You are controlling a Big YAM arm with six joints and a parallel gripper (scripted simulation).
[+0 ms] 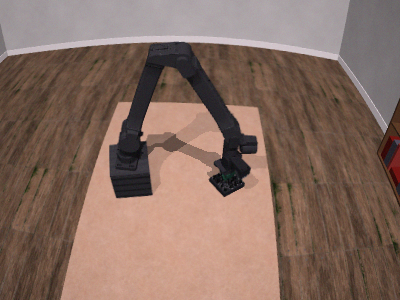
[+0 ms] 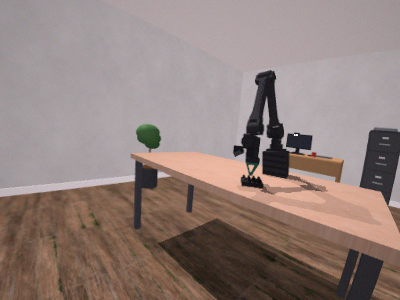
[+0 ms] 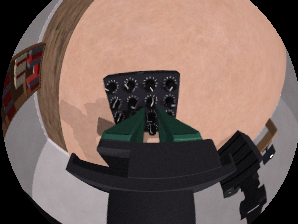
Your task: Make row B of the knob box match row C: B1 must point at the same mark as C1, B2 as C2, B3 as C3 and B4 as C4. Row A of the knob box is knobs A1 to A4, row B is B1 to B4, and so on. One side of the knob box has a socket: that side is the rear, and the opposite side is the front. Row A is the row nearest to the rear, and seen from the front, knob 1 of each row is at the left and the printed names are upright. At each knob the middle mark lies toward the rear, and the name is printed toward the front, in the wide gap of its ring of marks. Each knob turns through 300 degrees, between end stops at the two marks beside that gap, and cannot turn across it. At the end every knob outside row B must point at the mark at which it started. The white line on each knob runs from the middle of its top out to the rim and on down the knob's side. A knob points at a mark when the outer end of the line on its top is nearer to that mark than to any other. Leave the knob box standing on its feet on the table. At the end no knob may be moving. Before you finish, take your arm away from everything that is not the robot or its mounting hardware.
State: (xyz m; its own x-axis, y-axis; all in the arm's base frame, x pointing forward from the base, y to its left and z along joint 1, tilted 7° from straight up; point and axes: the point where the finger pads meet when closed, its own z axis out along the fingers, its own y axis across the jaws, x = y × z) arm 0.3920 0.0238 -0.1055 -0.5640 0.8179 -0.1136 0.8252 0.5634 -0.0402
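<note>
Gripper: fingers narrowly apart; whether they grip a knob, I cannot tell.
Knob box: directly below the fingertips.

Soft shadows on wood — wrist view fisheye-warped.

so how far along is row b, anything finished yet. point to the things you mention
Nothing can be confirmed finished: the lines are too small to match rows. In hand, the gripper (image 1: 227,176) (image 2: 250,174) (image 3: 152,111) has its green fingers down among the knobs of the box (image 1: 226,192) (image 2: 252,184) (image 3: 141,77). Left for certain: taking the arm away.
</note>
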